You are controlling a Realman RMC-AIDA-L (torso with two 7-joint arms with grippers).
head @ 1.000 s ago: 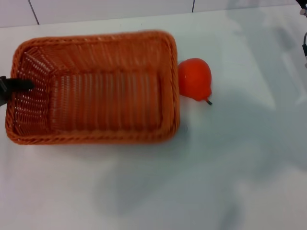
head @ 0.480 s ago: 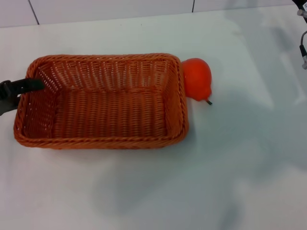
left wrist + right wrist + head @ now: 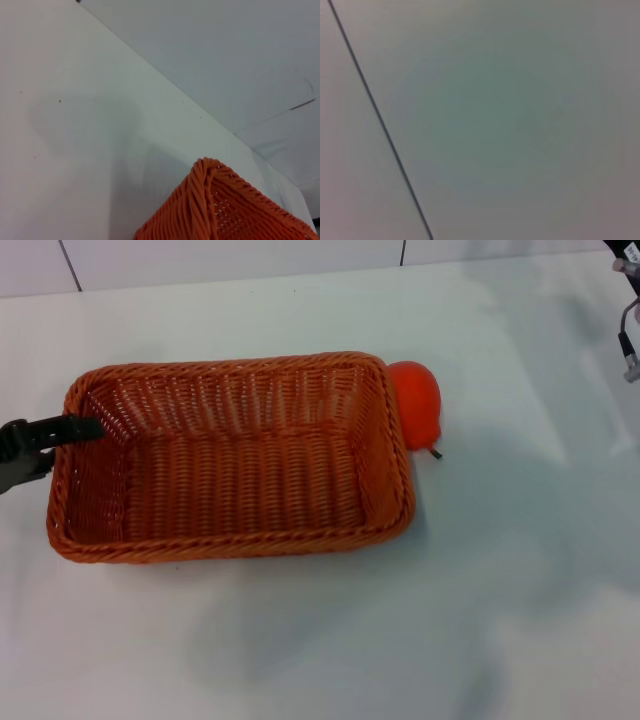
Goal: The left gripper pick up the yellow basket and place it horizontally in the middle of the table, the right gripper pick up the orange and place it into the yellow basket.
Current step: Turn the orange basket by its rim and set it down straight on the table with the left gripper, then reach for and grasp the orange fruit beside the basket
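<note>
The basket (image 3: pixel 235 465), orange-brown woven wicker, lies lengthwise across the white table (image 3: pixel 330 640), open side up. My left gripper (image 3: pixel 65 440) is at the basket's left end, open around its rim with one black finger inside the wall and the other outside. A corner of the basket shows in the left wrist view (image 3: pixel 215 210). The orange (image 3: pixel 420 400) sits against the outside of the basket's right end, partly hidden by the rim. Only a bit of my right arm (image 3: pixel 628 340) shows at the far right edge. The right wrist view shows none of the task's things.
A wall with dark seams (image 3: pixel 230 260) runs along the table's far edge. White tabletop lies in front of the basket and to the right of the orange.
The basket has come down from a tilted, raised pose to lie flat. It has shifted right and nearer, so its right rim now covers part of the orange. The orange has not moved.
</note>
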